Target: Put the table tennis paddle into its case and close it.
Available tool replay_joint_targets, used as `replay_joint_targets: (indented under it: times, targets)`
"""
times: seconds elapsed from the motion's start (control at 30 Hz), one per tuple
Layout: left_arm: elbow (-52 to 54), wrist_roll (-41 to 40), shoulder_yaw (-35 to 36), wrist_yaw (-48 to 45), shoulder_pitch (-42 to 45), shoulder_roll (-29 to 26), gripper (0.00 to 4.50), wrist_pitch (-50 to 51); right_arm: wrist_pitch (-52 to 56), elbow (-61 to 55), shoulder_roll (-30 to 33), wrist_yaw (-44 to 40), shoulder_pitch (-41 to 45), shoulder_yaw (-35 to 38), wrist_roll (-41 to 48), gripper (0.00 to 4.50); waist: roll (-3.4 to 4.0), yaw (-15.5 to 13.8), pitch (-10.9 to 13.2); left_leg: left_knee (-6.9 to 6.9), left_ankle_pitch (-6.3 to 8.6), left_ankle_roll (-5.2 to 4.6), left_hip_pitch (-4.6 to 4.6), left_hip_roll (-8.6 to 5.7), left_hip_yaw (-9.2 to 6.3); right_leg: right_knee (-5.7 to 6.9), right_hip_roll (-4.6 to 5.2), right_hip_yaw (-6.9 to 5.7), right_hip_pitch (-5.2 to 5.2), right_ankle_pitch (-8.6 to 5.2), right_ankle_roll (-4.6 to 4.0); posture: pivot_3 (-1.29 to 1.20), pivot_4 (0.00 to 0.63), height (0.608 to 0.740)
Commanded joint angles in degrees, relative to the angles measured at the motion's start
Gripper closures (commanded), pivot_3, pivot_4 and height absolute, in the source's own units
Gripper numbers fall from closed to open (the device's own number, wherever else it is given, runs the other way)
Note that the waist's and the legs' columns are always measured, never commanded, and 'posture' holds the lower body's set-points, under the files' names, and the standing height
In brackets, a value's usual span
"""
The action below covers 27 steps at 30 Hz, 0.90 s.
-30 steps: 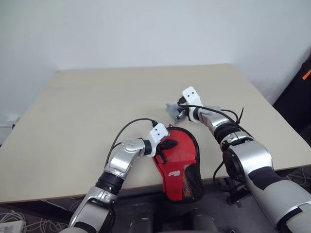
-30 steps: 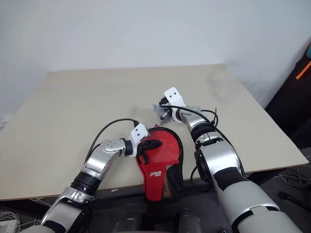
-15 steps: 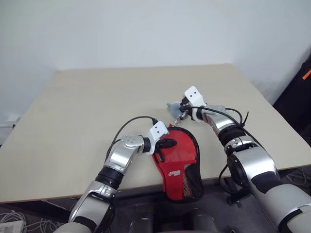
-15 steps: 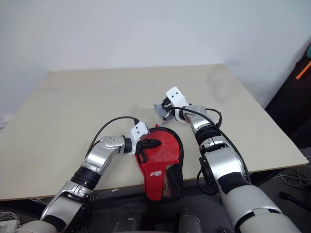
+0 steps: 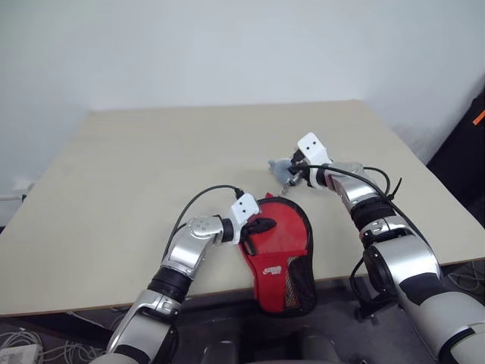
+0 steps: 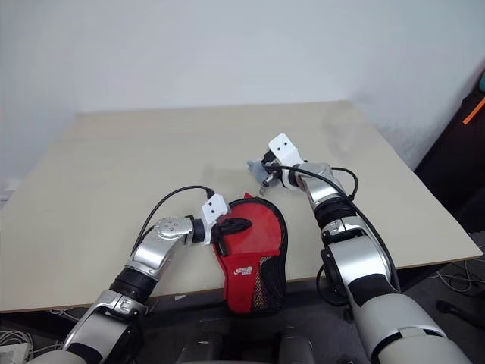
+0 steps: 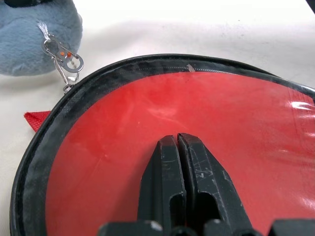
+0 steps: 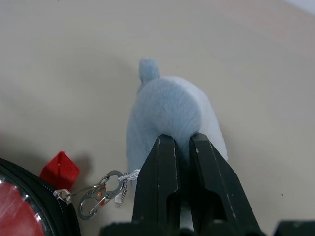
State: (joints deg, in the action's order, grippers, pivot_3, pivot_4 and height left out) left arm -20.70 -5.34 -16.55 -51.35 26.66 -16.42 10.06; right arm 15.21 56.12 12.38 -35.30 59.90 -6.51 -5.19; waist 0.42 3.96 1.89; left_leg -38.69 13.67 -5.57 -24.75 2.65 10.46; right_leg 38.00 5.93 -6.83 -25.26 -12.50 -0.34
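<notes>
The case lies at the table's front edge, its narrow end hanging over it. The paddle's red face shows through the see-through side; its handle is hidden. My left gripper is shut, its tips resting on that clear face. A zip runs along the black rim. A small metal clip links the zip pull to a pale grey-blue plush lump. My right gripper is shut on that lump, just beyond the case's round end. A red tab sticks out beside the zip.
The beige table stretches wide to the left and back, with a white wall behind it. A black object with an orange mark stands off the table's right side. Cables lie on the floor at the lower left.
My right gripper has drawn the plush lump a little to the right, along the case's round rim. The left gripper has stayed pressed on the case.
</notes>
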Motion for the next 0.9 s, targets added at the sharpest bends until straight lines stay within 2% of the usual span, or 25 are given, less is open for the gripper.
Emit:
replay_joint_targets:
  times: [0.03,0.47,0.73,0.9]
  targets:
    - [-3.93,1.26,-0.96,-0.50,-2.59,-0.57,4.50,2.04,-0.22,-5.24,3.12,1.01,1.03,1.97,0.86,4.49,0.01,-0.03,-0.02,0.00,0.00,0.00,0.00,0.00,0.00,0.00,0.00,0.00,0.01,0.00,0.00,0.00,0.000,0.706]
    - [-3.79,1.02,-1.06,-1.97,-3.04,-0.63,4.50,3.82,2.59,-16.58,9.79,-0.08,-8.39,1.23,0.15,4.49,0.26,-0.10,-0.19,-0.05,0.00,0.00,0.04,-0.02,-0.04,-0.01,0.02,-0.01,0.07,0.00,0.01,0.00,0.000,0.706]
    - [-4.30,1.50,-1.32,-2.75,-2.24,-0.59,4.50,4.06,8.79,-35.30,16.81,-4.32,-21.95,2.02,2.37,4.49,0.43,-0.99,-0.32,-0.12,0.01,-0.02,0.05,-0.06,-0.12,-0.05,0.13,-0.02,0.10,-0.02,0.02,0.00,0.000,0.706]
    - [-5.04,1.59,-1.66,-3.08,-1.54,-0.41,4.50,3.98,14.42,-49.43,23.92,-9.94,-31.58,3.75,6.45,4.49,0.50,-1.50,-0.41,-0.17,0.06,-0.09,0.12,-0.06,-0.25,-0.12,0.17,-0.06,0.15,-0.07,0.07,0.00,0.000,0.706]
